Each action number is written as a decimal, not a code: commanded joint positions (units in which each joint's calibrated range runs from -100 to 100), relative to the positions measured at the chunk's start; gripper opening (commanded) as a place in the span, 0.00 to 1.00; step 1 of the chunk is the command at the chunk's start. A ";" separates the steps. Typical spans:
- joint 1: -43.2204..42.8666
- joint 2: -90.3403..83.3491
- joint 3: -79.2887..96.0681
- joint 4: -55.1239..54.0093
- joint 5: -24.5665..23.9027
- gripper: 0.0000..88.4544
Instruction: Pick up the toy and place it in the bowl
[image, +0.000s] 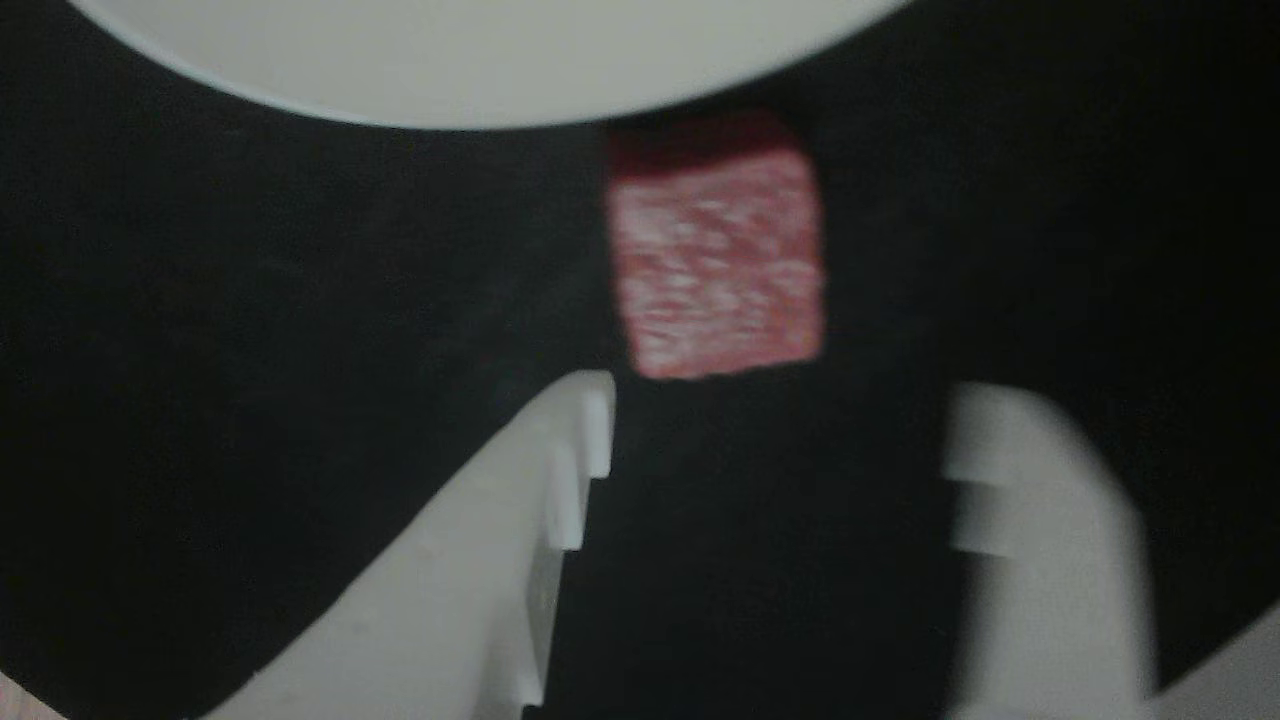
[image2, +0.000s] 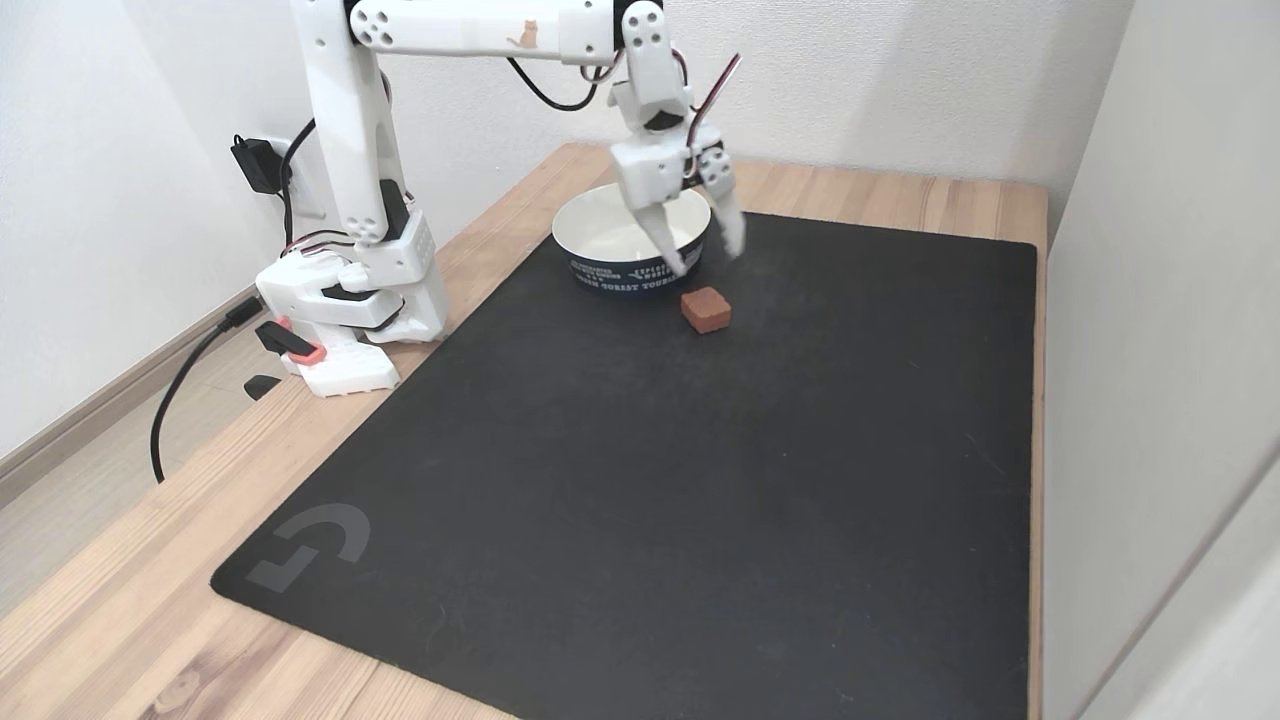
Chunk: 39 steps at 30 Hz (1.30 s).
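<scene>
Fingers partly open, nothing between them. In the other view the two white fingers (image: 560, 470) rise from the bottom edge, the right one smeared by blur, its outline hard to read. Gripper (image: 775, 395) empty; the gap is a little wider than the toy. In the fixed view the gripper (image2: 705, 255) hangs above the mat, tips pointing down, clear of the surface as far as the angle lets me judge.

The toy (image: 715, 265), a small red cube, lies on the black mat just past the fingertips, touching neither. Its top face looks pale and flecked, washed out by glare and soft focus. In the fixed view the toy (image2: 706, 309) sits flat on the mat (image2: 640, 480), just beside the bowl and slightly below-right of it.

The bowl (image2: 600, 215): off-white inside, dark band outside with white lettering, too small to read. The gripper covers part of its right rim. In the other view the bowl (image: 480, 60) is cut off by the top edge, a curved pale arc.

Mat carries a grey logo mark (image2: 312, 545) at its near-left corner. Wooden table (image2: 120, 600) beneath. Arm base (image2: 345, 320) at the left, black cable trailing off the table's edge.
</scene>
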 joint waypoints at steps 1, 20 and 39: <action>1.80 -0.20 -1.58 2.30 -0.17 0.46; 2.13 6.31 -2.39 1.96 0.09 0.46; 2.13 12.48 -2.30 -2.02 0.20 0.46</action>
